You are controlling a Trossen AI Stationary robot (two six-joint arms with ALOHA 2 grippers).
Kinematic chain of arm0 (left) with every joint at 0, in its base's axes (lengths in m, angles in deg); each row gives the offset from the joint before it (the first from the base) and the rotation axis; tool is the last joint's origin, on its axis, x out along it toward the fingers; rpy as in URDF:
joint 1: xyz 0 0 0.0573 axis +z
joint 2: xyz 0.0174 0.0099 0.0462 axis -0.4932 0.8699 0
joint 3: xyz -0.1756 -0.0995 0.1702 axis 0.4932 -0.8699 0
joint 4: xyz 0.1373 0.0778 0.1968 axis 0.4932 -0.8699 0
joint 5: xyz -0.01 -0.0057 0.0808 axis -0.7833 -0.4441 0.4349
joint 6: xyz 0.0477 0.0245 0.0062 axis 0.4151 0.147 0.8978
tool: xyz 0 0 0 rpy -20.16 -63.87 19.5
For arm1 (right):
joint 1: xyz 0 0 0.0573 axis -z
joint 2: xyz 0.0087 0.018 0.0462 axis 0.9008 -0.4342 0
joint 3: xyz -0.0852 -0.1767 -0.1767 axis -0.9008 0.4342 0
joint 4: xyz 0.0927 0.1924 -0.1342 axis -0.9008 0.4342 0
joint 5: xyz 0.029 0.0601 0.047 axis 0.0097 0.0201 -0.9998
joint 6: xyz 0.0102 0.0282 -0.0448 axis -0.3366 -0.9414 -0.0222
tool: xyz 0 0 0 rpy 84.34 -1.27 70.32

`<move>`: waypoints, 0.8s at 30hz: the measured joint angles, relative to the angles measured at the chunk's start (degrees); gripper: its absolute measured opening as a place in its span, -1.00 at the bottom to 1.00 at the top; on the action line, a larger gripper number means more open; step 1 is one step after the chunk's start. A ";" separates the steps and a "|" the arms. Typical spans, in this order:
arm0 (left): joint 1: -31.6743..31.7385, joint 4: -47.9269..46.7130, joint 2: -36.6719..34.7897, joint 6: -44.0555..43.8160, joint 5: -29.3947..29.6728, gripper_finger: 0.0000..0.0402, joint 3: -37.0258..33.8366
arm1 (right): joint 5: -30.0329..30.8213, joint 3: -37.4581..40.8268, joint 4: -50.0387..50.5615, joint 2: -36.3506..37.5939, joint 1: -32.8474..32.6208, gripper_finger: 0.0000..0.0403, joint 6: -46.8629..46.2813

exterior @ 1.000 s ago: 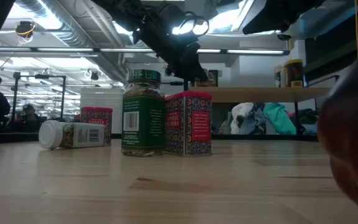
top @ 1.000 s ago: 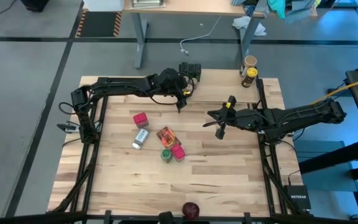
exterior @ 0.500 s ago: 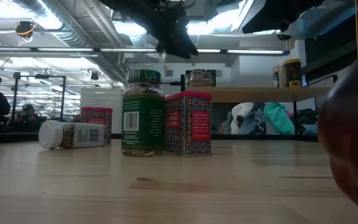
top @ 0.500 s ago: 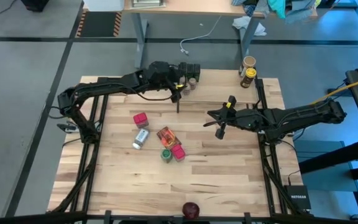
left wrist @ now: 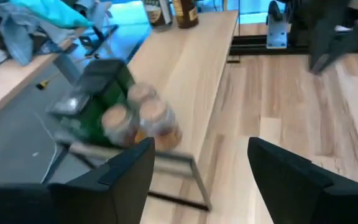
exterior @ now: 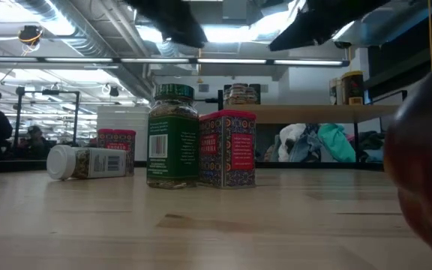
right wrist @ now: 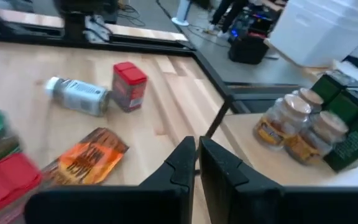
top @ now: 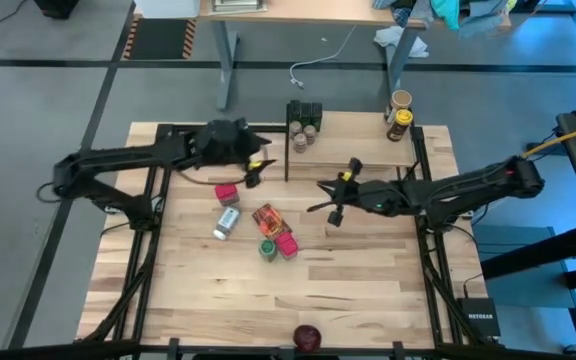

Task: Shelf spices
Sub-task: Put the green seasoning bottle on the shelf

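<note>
The shelf (top: 358,140) is a narrow light-wood board on black posts at the table's far side. Several jars and dark green boxes (top: 305,122) stand at its left end, two jars (top: 400,115) at its right end. On the table lie or stand a pink-red box (top: 226,192), a white-capped bottle (top: 226,222) on its side, an orange-red packet (top: 268,217), a green-lidded jar (top: 267,248) and a red box (top: 287,245). My left gripper (top: 254,167) hangs open and empty, left of the shelf's left end (left wrist: 197,180). My right gripper (top: 318,200) is shut on nothing above the table's middle (right wrist: 196,165).
A dark red round thing (top: 308,336) sits at the table's near edge and fills the right of the low view (exterior: 426,165). Black frame rails run along the table's left and right sides. Bare wood lies between the shelf and the spices on the table.
My left gripper has drawn back from the jars at the shelf's left end, going toward the table's left edge and up, still open and empty. My right gripper has moved a little toward the table's left edge, still shut. The jars stay on the shelf.
</note>
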 joint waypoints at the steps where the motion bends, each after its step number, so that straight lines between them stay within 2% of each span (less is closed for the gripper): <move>1: -0.34 1.71 -2.63 -0.63 0.78 0.25 -3.25 | 0.04 0.00 -1.57 -1.15 0.81 -0.86 0.93; 4: -1.14 8.54 -10.18 -2.62 1.64 0.25 -13.19 | -1.24 0.00 -6.05 -4.63 5.03 -0.86 2.42; 8: -2.35 18.35 -19.32 -5.63 1.72 0.25 -24.48 | -8.83 0.00 -10.11 -8.57 11.93 -0.86 0.71; 11: -3.04 21.88 -24.51 -6.09 1.64 0.25 -30.50 | -11.99 0.00 -12.32 -10.75 14.56 -0.86 -0.54; 17: -3.19 19.18 -30.63 -9.78 1.37 0.25 -31.92 | -14.56 0.00 -13.38 -10.64 12.63 -0.86 -2.24; 24: -4.51 14.64 -30.99 -12.93 1.00 0.25 -31.96 | -14.56 0.00 -20.15 -10.25 7.84 -0.86 -2.15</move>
